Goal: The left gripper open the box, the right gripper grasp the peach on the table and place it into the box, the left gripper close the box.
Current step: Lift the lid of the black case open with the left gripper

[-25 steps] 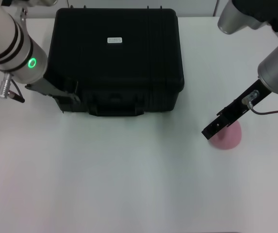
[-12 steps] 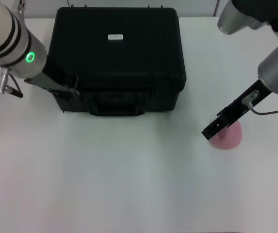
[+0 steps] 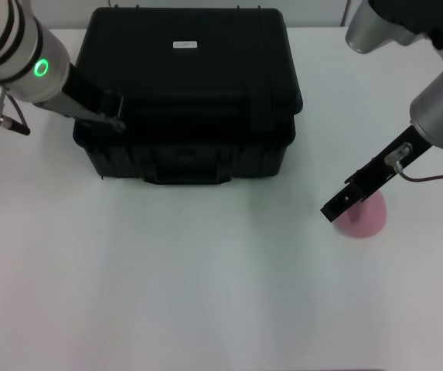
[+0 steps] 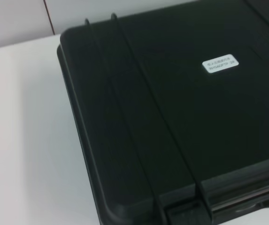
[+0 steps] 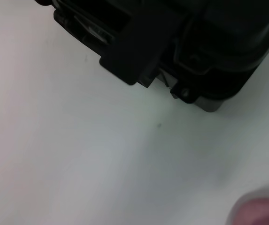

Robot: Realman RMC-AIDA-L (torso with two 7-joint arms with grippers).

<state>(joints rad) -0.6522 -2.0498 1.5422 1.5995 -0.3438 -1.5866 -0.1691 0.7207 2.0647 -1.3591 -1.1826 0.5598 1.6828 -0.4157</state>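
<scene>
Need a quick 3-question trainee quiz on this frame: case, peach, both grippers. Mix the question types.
1. True or false: the peach is already inside the box.
2. Which gripper is at the box's front left corner? A) left gripper B) right gripper
3. Fill in: the small white label sits on the box's ____.

Key
1. False. The peach lies on the table, partly under the right gripper.
2. A. The left gripper is at the lid's edge; the right one hangs over the peach, away from the box.
3. lid.
</scene>
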